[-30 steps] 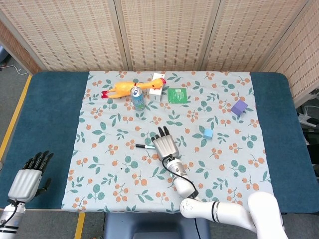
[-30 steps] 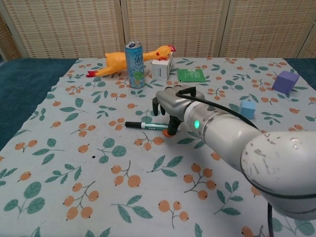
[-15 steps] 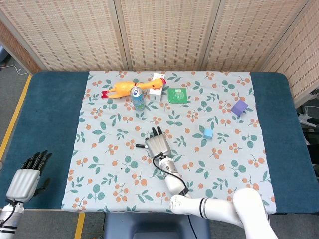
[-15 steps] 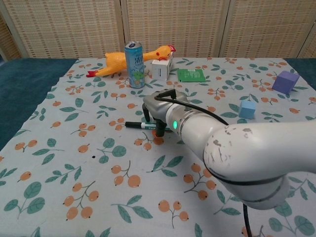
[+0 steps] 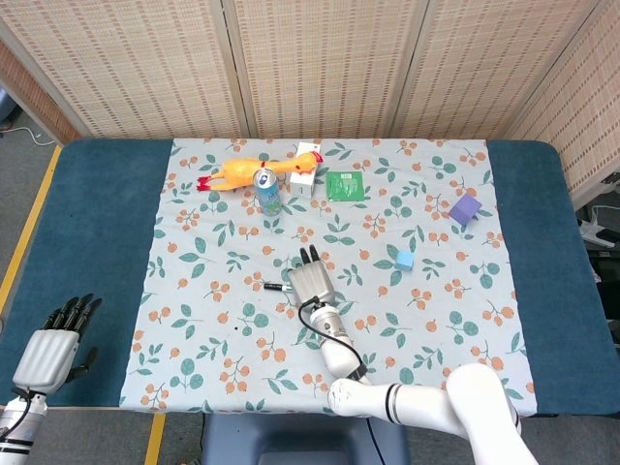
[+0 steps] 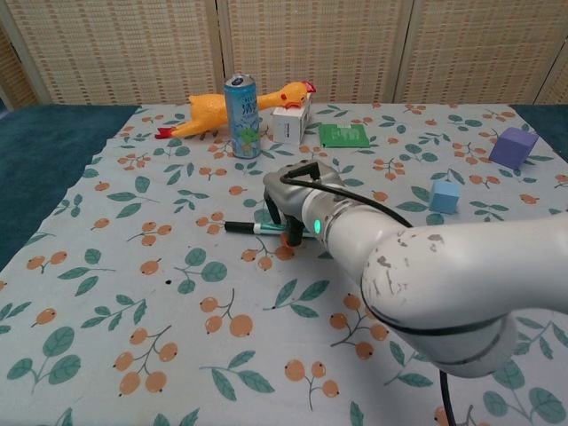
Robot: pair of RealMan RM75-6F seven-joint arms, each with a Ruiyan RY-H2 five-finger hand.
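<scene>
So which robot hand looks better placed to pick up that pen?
Probably the right robot hand: its fingers hang right over the pen. The left robot hand sits off the cloth, far away.

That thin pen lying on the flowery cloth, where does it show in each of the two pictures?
Head view: the pen pokes out leftward from under the right hand, near the middle of the tablecloth.
Chest view: the pen lies left of centre, its right end under the right hand.
Shared landmark: the drink can stands upright farther back, beside the yellow rubber chicken.
</scene>
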